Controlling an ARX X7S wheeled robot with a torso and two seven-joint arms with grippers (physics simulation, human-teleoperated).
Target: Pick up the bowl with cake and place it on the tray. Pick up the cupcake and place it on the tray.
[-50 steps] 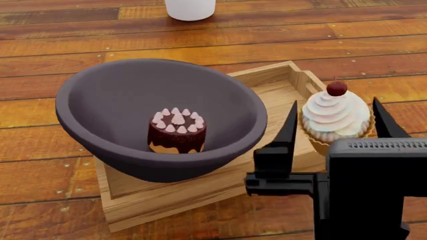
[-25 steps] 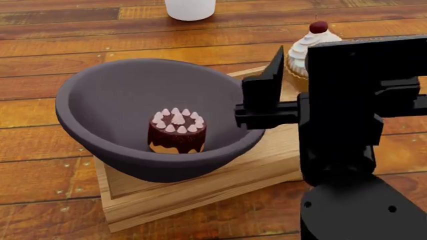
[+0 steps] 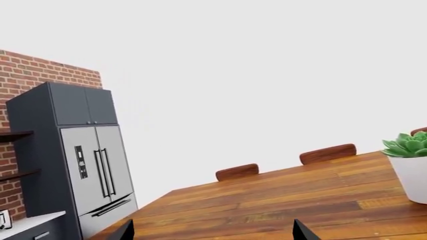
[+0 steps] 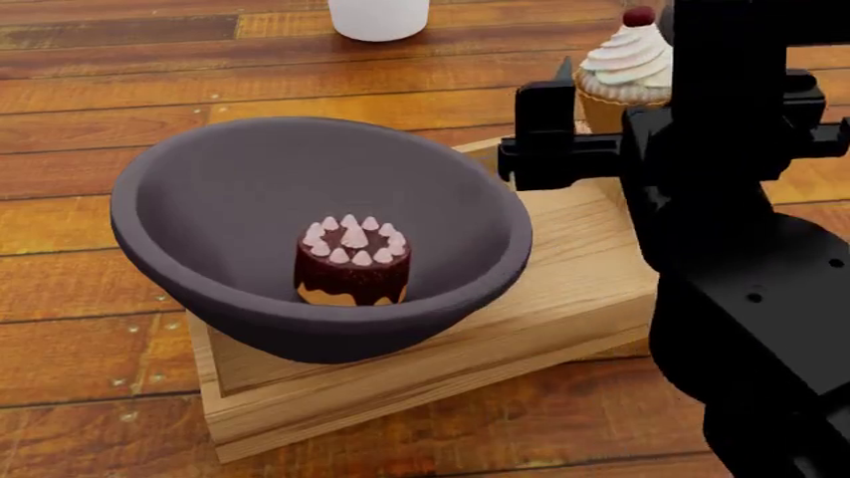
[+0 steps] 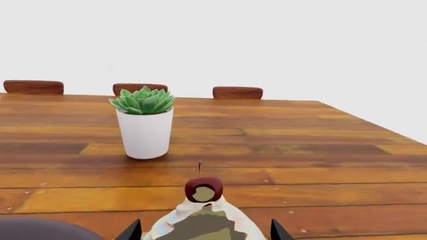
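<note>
1. Gripping the cupcake (image 4: 627,68) between its two dark fingers, the right gripper (image 4: 624,129) is seen raised above the far right corner of the tray (image 4: 558,309); a second ago the cupcake was held low, beside the tray's right end, and half a second ago it was only partly lifted.
2. In the right wrist view the cupcake (image 5: 202,212) is shown close up between the fingertips, its cherry uppermost, with a white potted succulent (image 5: 145,122) standing on the wooden table (image 5: 300,150) beyond it.
3. The bowl (image 4: 239,189) is found resting on the tray, unchanged from both earlier frames, overhanging the tray's left end.
4. The cake (image 4: 352,261) is seen sitting upright at the bottom of the bowl, where it was before.
5. More of the view's right side is now filled by the right arm's black body than a second ago.
6. The left gripper (image 3: 212,234) is shown only by two fingertips, set wide apart with nothing between them, facing a fridge (image 3: 93,160) and chair backs (image 3: 237,171).
</note>
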